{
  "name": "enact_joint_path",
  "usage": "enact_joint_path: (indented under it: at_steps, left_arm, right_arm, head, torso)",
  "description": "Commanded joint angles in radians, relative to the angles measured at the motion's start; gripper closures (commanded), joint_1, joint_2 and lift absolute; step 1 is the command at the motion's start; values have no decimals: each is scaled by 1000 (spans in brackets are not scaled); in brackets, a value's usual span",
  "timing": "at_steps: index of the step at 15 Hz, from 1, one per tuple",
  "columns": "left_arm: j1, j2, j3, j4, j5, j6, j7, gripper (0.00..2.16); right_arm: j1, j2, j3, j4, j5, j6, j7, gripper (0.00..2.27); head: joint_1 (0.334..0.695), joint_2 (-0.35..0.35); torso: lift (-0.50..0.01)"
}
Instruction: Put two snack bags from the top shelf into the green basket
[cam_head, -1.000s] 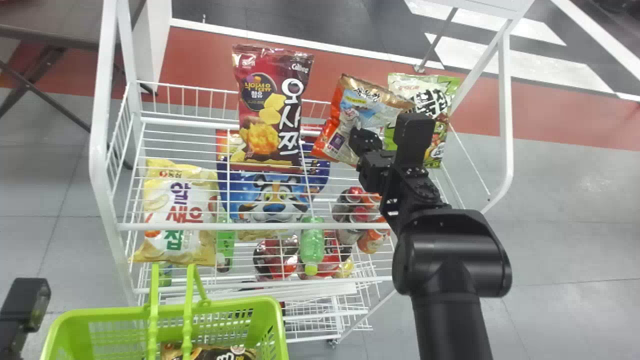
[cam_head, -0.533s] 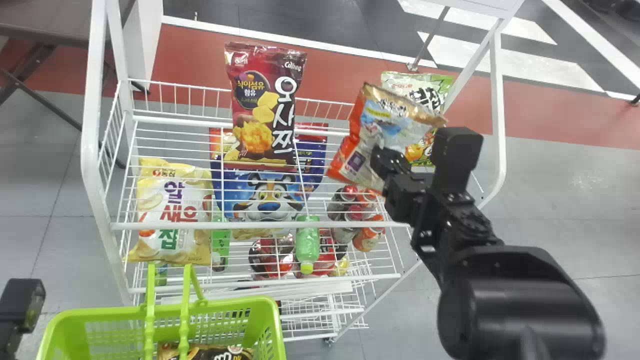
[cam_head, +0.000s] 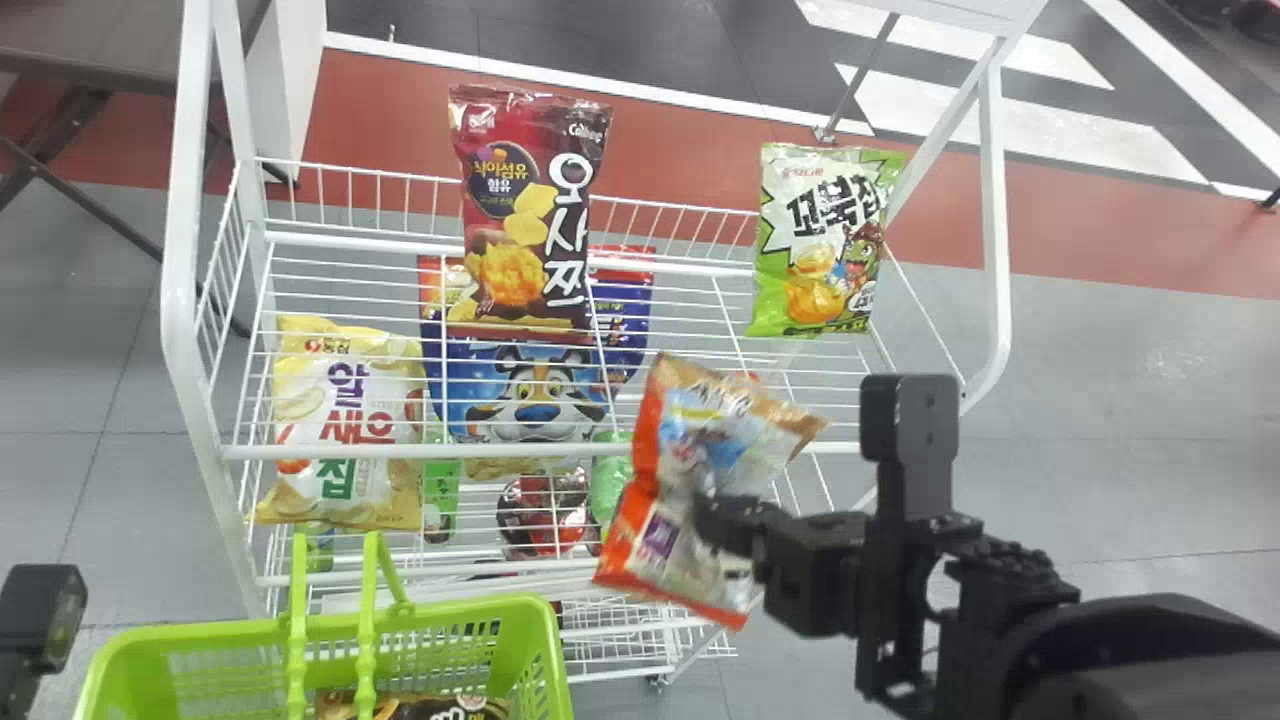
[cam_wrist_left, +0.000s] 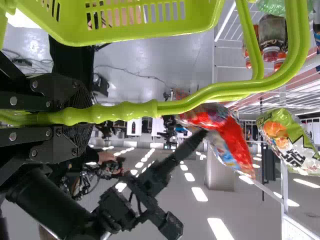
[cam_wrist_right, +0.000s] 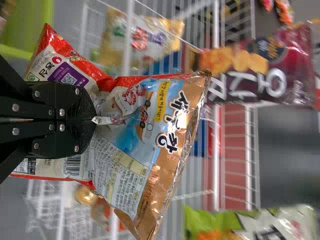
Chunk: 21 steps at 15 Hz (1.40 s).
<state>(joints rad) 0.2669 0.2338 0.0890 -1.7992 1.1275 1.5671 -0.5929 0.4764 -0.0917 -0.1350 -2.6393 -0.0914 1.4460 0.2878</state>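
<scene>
Gray floor (cam_head: 1150, 450) spreads around the white rack (cam_head: 180, 260). The right end effector (cam_head: 708, 508) is pinched closed on an orange-and-blue snack bag (cam_head: 690, 425), which spreads to both sides of its tips. Leftward of it is the green basket (cam_head: 220, 632), handle (cam_head: 366, 600) clamped in the left end effector (cam_head: 40, 615).

From the head view I looked forward and down over the white rack (cam_head: 176, 290) and green basket (cam_head: 470, 612). My left wrist view, sideways, faced close along the handle (cam_wrist_left: 125, 112); my right faced the orange bag (cam_head: 680, 450) closely. All three shared bag and rack.
</scene>
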Motion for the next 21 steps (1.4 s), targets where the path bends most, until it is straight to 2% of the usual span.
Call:
enact_joint_path:
  at_steps: [1, 3, 4, 5, 9, 10, 11, 12, 13, 14, 17, 18, 19, 21]
  left_arm:
    - [0, -2, 0, 1, 0, 4, -2, 2142]
    - [1, -2, 2, 1, 0, 4, -4, 2142]
    - [1, -2, 5, 0, 0, 4, -4, 2142]
    - [3, -2, 6, 0, 2, 4, -4, 2142]
    - [3, -5, 6, 1, 2, 4, -4, 2142]
    - [3, -5, 6, 1, 2, 4, -4, 2142]
    - [5, -5, 8, 1, 2, 4, -4, 2142]
    - [5, -5, 9, 3, 2, 4, -4, 2142]
    - [5, -5, 9, 3, 2, 4, -4, 2142]
    - [5, -5, 9, 4, 2, 4, -4, 2142]
    - [6, -5, 9, 12, 2, 4, -7, 2142]
    - [6, -5, 9, 15, 2, 4, -7, 2142]
    - [6, -7, 8, 15, 2, 4, -8, 2142]
    - [6, -7, 8, 17, 0, 4, -7, 2142]
  right_arm:
    - [16, -3, 100, 18, -7, 20, 5, 2246]
    - [14, -3, 209, 64, -2, 14, 1, 2246]
    - [10, -3, 268, 99, 12, 11, -4, 2246]
    - [2, -3, 316, 137, 15, -2, -7, 2246]
    - [-30, 15, 457, 341, -7, -134, -12, 2246]
    - [-39, 20, 480, 389, -13, -155, -12, 2246]
    - [-50, 20, 496, 430, -10, -170, -12, 2118]
    - [-56, 20, 499, 456, -1, -170, -1, 1403]
    - [-55, 17, 497, 460, 24, -189, 5, 245]
    - [-42, 12, 474, 452, 33, -238, 5, -2]
    - [31, 15, 341, 394, 32, -456, 48, 70]
    - [64, 20, 299, 389, 27, -606, 59, 73]
    - [90, 29, 265, 397, 25, -763, 57, 80]
    - [119, 69, 209, 443, 25, -1005, 51, 80]
  head:
    - [695, -350]
    - [695, -347]
    - [695, -317]
    - [695, -245]
    - [695, -87]
    - [695, -5]
    - [695, 32]
    - [695, 59]
    - [695, 82]
    - [695, 108]
    - [695, 65]
    - [695, 40]
    - [695, -11]
    - [695, -55]
  torso:
    - [0]
    - [0]
    - [0]
    - [0]
    - [0]
    - [0]
    - [0]
    - [0]
    - [0]
    - [0]
    - [0]
    - [0]
    - [0]
    - [0]
